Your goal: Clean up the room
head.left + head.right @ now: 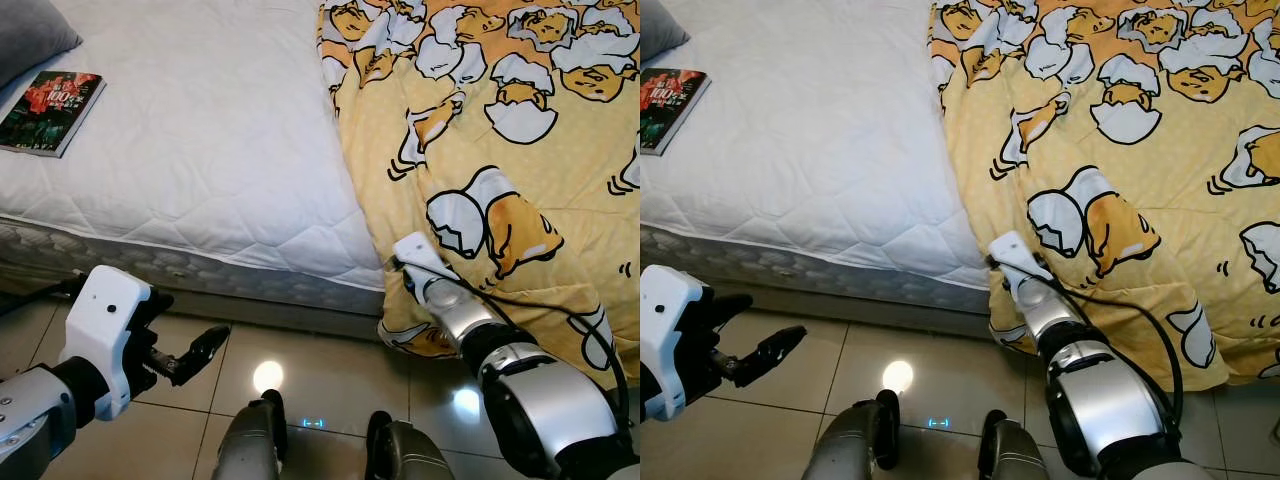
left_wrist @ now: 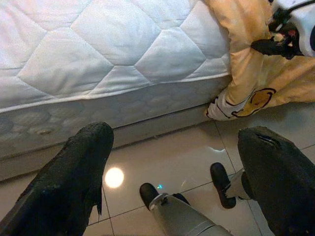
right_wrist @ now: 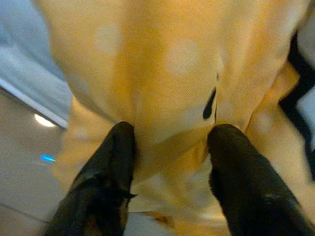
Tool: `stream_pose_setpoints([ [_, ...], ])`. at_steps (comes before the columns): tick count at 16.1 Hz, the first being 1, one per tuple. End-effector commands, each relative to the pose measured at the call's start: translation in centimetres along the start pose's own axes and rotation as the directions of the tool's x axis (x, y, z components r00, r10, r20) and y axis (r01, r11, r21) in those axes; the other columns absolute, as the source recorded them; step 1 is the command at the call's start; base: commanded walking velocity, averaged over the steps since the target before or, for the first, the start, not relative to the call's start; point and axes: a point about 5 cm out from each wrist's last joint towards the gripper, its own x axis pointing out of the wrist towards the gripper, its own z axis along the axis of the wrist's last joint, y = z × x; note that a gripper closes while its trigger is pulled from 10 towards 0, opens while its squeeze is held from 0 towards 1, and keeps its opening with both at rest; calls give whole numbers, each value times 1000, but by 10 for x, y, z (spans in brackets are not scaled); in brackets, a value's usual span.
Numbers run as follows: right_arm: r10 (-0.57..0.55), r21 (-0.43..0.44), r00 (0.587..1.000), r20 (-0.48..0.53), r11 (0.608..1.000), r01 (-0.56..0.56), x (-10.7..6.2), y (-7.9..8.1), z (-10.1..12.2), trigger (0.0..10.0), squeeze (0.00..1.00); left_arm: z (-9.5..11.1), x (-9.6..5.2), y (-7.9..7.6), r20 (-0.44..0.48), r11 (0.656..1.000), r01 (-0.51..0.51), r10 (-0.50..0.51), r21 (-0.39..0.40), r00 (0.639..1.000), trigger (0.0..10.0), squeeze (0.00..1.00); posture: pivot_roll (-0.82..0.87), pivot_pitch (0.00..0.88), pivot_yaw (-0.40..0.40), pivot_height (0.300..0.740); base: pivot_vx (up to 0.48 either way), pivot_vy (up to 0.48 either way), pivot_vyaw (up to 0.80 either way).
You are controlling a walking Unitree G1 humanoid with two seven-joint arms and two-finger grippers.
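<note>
The bed (image 1: pixel 200 150) is lying straight ahead of the robot, its white quilted mattress bare on the robot's left and a yellow cartoon-print blanket (image 1: pixel 520 150) covering the robot's right half and spilling over the near edge toward the tiled floor (image 1: pixel 300 370). The blanket's inner border is running away from the robot along the length of the bed, and its lowest corner is hanging just short of the tiles, close beside the mattress side. The right gripper (image 3: pixel 170 162) is reaching forward into exactly that hanging part: in the right wrist view a fold of yellow cloth is bulging between its two black fingers (image 3: pixel 106 172), which are standing moderately apart with the fabric between them, though whether they are actually pinching it cannot be told from these pictures. So the cloth is lying directly ahead of and between those jaws, and the right arm is plainly the nearer one. The left gripper (image 1: pixel 185 358) is hovering high over the tiles in front of the mattress side, well apart from the blanket, its fingers spread wide on nothing. A book (image 1: pixel 50 110) is resting on the far left of the mattress beside a grey pillow (image 1: pixel 30 35). Judging from this, lifting the drooping blanket edge back onto the bed is probably falling to the right arm.
</note>
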Motion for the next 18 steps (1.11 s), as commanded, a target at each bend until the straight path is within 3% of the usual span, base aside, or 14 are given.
stream_pose_setpoints([
  [1, 41, 113, 998, -39, 993, -36, -1, 4, -11, 0, 0, 1, -4, -2, -1, 1000, -2, 2, 11, 1000, 10000, 0, 321, 297, 1, 740, 0, 0, 0],
  [6, 56, 218, 998, -13, 975, -52, 0, -2, -7, 0, 0, 0, -8, -1, -10, 1000, -10, 10, 7, 1000, 10000, 0, 324, 304, -1, 740, 0, 0, 0],
  [12, 80, 273, 997, 14, 959, -81, 0, -6, -8, 0, 0, 0, -9, -2, -6, 1000, -15, 15, 3, 1000, 10000, 0, 321, 307, -2, 740, 0, 0, 0],
  [18, 163, 353, 983, 87, 918, -183, -2, -19, -7, 0, 0, 0, -11, 2, -4, 999, -34, 34, 1, 999, 10000, 0, 319, 295, -8, 740, 0, 0, 0],
])
